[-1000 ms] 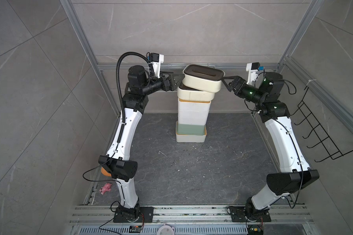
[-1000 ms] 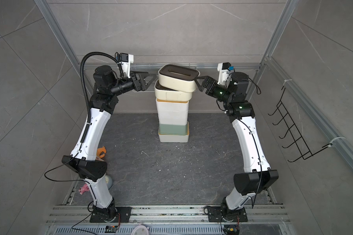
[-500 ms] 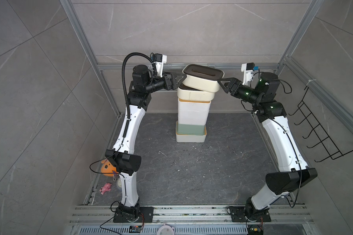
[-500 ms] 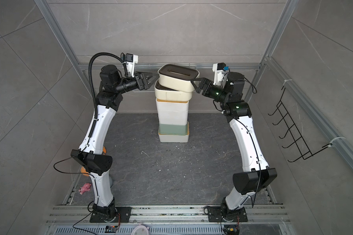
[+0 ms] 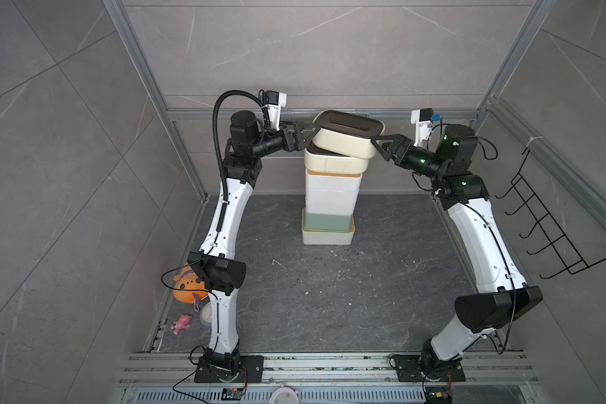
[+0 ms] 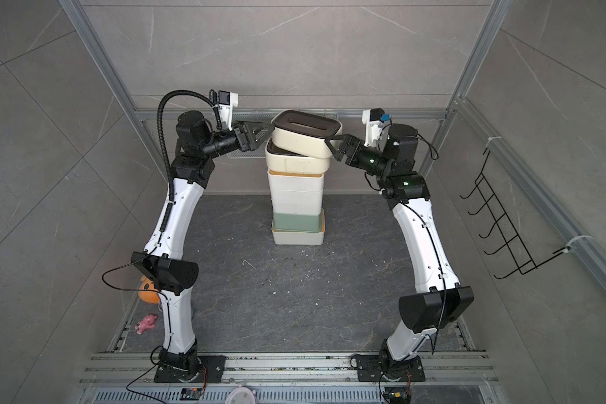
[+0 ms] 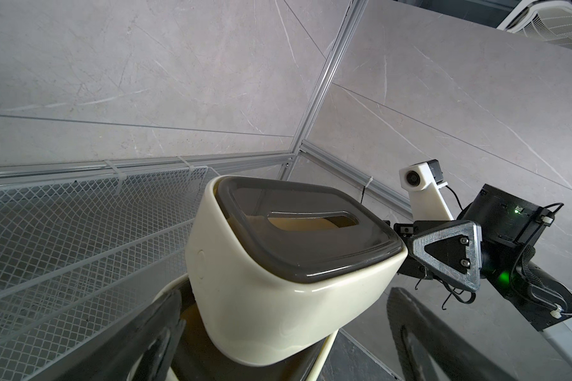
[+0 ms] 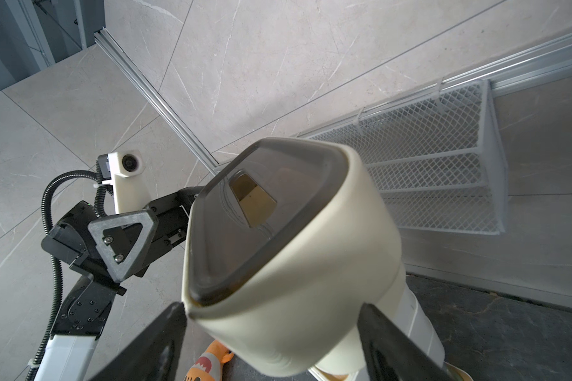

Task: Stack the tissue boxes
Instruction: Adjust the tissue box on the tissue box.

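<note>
One stack of tissue boxes [image 6: 294, 196] stands at the back of the dark floor [image 5: 329, 297], between the two arms. From the top down it shows two cream boxes with dark brown lids, a run of white boxes [image 5: 331, 182] whose seams suggest three, one sage green box [image 5: 326, 222] and one bottom white box [image 5: 326, 238]. The upper cream box [image 5: 343, 141] sits tilted and skewed on the lower cream box [image 5: 329, 162], overhanging it toward the right arm. The left gripper [image 5: 310, 136] straddles one end of it, jaws spread wide. The right gripper [image 5: 376, 148] straddles the other end. Its fingers [image 8: 152, 343] lie close against the box, but whether they clamp it cannot be told. One orange plush toy [image 5: 184, 292] and one pink toy [image 5: 182, 322] lie near the left arm's base.
</note>
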Motion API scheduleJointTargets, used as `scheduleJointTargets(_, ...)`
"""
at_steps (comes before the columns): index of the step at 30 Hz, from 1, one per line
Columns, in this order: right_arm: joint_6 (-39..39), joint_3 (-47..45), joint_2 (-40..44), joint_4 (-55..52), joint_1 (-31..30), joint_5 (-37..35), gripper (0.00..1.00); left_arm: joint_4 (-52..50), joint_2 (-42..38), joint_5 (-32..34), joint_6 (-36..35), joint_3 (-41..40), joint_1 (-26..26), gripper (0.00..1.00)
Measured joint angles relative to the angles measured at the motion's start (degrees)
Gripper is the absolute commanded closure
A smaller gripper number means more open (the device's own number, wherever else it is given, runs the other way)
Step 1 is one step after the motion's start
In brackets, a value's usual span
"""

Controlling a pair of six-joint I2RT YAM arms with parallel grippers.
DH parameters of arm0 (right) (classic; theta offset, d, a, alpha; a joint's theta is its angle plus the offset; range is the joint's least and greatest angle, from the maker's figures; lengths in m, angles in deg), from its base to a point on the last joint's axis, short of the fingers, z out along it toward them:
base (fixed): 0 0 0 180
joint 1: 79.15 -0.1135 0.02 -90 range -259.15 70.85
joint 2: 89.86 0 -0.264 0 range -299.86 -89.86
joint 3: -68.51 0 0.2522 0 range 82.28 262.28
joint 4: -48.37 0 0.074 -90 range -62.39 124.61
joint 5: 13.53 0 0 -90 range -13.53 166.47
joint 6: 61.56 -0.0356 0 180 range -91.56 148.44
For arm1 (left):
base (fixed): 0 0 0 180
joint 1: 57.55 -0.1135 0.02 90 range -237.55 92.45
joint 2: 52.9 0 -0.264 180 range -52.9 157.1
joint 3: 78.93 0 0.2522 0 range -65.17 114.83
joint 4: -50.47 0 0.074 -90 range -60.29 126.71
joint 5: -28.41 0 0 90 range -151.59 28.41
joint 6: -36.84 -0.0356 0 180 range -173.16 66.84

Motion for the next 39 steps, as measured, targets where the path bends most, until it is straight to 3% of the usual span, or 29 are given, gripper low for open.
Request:
scheduleJointTargets(21, 0.0, 1.2, -0.5, 1.2, -1.0, 1.6, 0.13, 6.9, 2.1, -2.9, 3.8, 0.0, 1.3, 0.01)
scheduleJointTargets(39, 0.0, 3.6, -2.2, 1.1, -1.2, 1.6, 0.11, 7.1, -1.2, -2.0, 2.5, -6.4, 1.4, 0.01)
